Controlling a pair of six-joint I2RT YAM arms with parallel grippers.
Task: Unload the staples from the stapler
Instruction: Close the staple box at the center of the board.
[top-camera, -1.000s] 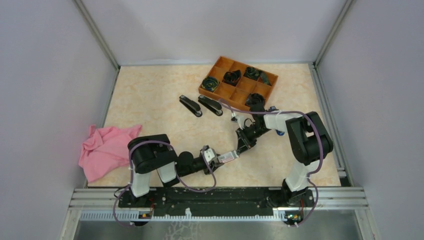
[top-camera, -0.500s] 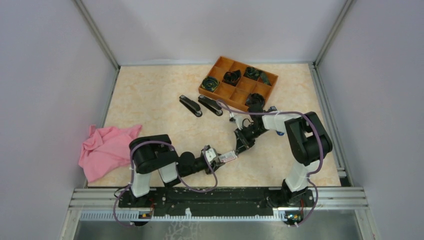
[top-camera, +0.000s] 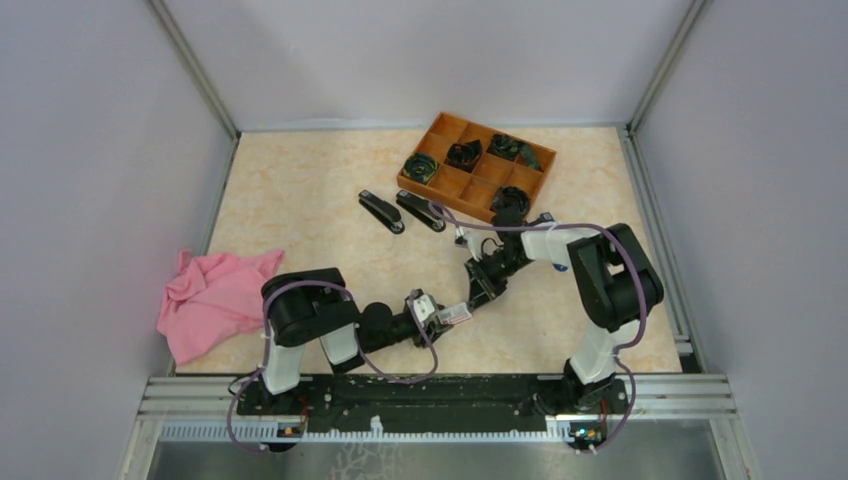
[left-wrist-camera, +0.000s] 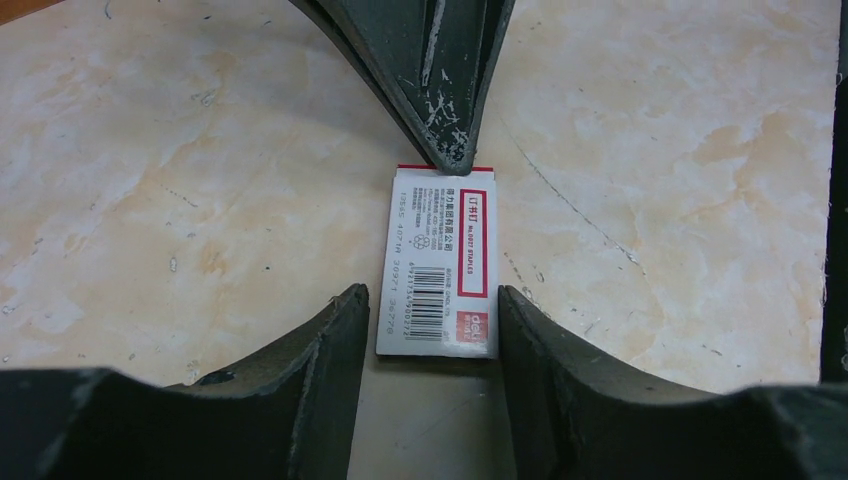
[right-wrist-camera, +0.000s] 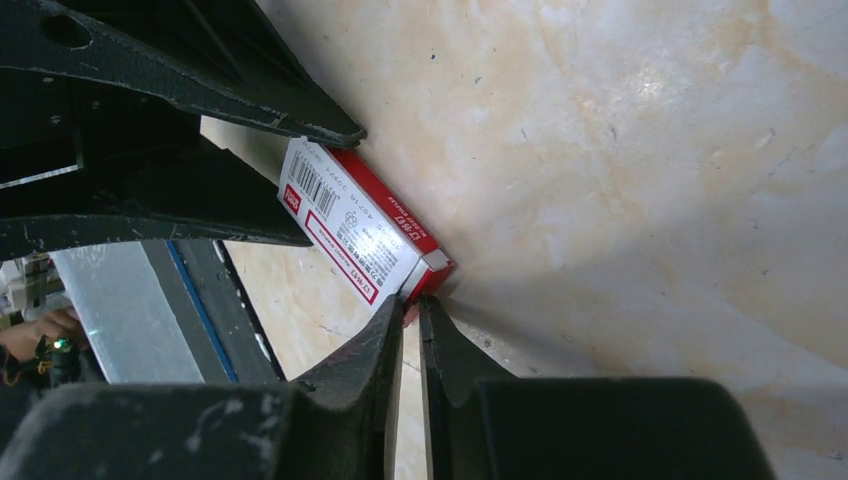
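Note:
No staples show in any view. Two black staplers (top-camera: 382, 212) (top-camera: 421, 210) lie closed at the back, away from both grippers. My left gripper (top-camera: 441, 316) (left-wrist-camera: 430, 295) holds the small white and red box (top-camera: 456, 315) (left-wrist-camera: 437, 260) by its near end, one finger on each long side. My right gripper (top-camera: 471, 296) (right-wrist-camera: 412, 305) is nearly shut, its tips at the box's far end (right-wrist-camera: 355, 225), with a bit of the red end flap between them. It also shows in the left wrist view (left-wrist-camera: 450, 155), touching the box's red edge.
An orange compartment tray (top-camera: 441, 192) with black parts stands at the back, just behind my right arm. A pink cloth (top-camera: 215, 300) lies at the left edge. The black front rail runs close under the left gripper.
My right gripper has moved a little left and nearer, staying at the box's far end. The left gripper and the box have stayed almost in place.

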